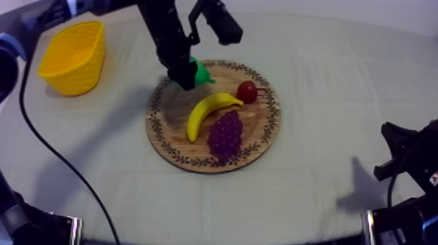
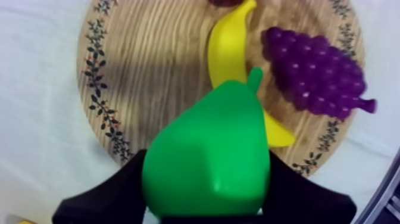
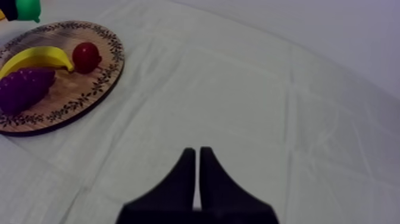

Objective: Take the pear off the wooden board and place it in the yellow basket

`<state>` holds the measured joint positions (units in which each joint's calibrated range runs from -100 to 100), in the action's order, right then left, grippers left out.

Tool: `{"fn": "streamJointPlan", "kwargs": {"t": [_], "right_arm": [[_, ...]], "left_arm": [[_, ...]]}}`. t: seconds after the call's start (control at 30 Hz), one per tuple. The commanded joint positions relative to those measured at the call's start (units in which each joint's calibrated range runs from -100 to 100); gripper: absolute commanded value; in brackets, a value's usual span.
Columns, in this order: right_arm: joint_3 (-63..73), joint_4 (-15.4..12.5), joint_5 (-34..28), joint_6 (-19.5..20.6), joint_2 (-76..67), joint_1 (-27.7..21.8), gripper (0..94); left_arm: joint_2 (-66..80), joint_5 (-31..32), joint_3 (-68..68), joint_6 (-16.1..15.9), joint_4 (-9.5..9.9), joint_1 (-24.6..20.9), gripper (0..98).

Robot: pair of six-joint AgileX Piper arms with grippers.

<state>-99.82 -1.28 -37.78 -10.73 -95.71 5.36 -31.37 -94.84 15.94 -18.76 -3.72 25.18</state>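
While the woven yellow basket [image 1: 73, 55] stands at the upper left of the top view, the round wooden board with a patterned rim [image 1: 171, 120] lies at centre, well apart from it. The left jaws grip the green toy pear [image 1: 203, 72] at the board's upper-left rim — a yellow banana [image 1: 208, 111], a purple grape bunch [image 1: 225, 133] and a small red fruit [image 1: 247, 91] lie on the board. The right jaws, pressed together on nothing, hang at lower right over the cloth-covered surface [image 1: 326, 78].

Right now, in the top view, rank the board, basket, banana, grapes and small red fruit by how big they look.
1. board
2. basket
3. banana and grapes, too alike to rank
4. small red fruit
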Motion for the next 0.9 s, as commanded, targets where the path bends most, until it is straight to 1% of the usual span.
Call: {"fn": "streamJointPlan", "kwargs": {"t": [0.0, 0.17, 0.3, 0.43, 0.63, 0.73, 0.87], "right_arm": [[0.05, -0.01, -0.04, 0.01, -0.04, 0.0, 0.4], [0.05, -0.01, -0.04, 0.01, -0.04, 0.0, 0.4], [0.05, -0.01, -0.04, 0.01, -0.04, 0.0, 0.4], [0.05, -0.01, -0.04, 0.01, -0.04, 0.0, 0.4], [0.05, -0.01, -0.04, 0.01, -0.04, 0.0, 0.4], [0.05, -0.01, -0.04, 0.01, -0.04, 0.0, 0.4], [0.05, -0.01, -0.04, 0.01, -0.04, 0.0, 0.4]], "left_arm": [[3.41, -1.25, 0.47, 0.31, 0.04, 0.36, 52.2], [8.73, -4.14, 2.24, 1.32, 0.3, 1.25, 52.5], [12.37, -4.73, 2.41, 1.94, 0.86, 1.63, 51.7], [15.23, -4.87, 1.53, 2.22, 1.29, 0.95, 51.9], [18.03, -4.91, -0.68, 2.05, 1.55, -2.62, 52.2], [18.92, -4.67, -1.76, 1.97, 1.66, -5.49, 52.2], [19.43, -4.03, -3.01, 2.61, 1.77, -10.06, 51.9]]}}
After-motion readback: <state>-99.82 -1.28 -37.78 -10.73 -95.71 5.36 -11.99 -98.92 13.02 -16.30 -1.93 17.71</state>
